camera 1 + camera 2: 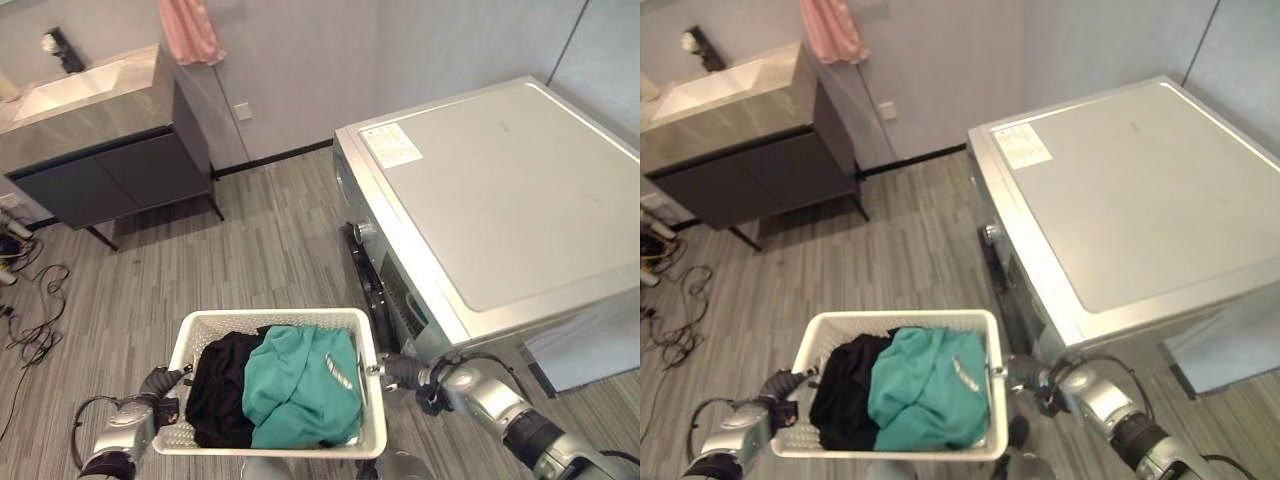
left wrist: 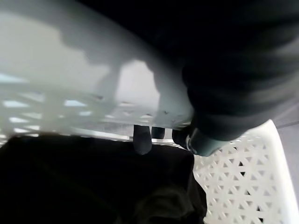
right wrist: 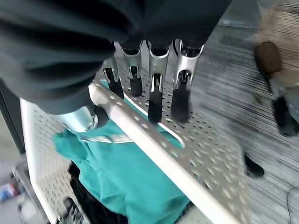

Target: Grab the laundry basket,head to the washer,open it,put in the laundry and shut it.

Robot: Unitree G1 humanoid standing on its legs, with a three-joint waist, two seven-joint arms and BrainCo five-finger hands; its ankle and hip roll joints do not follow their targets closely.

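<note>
A white lattice laundry basket hangs low in front of me above the wood-look floor. Inside lie a teal garment and a black garment. My left hand grips the basket's left rim, its fingertips hooked through the handle slot. My right hand is shut on the right rim, with the thumb over it and the fingers outside. The silver washer stands to the right, its dark front door facing the basket and closed.
A dark vanity cabinet with a sink stands at the back left, a pink towel hanging above it. Loose cables lie on the floor at far left. Open floor stretches between cabinet and washer.
</note>
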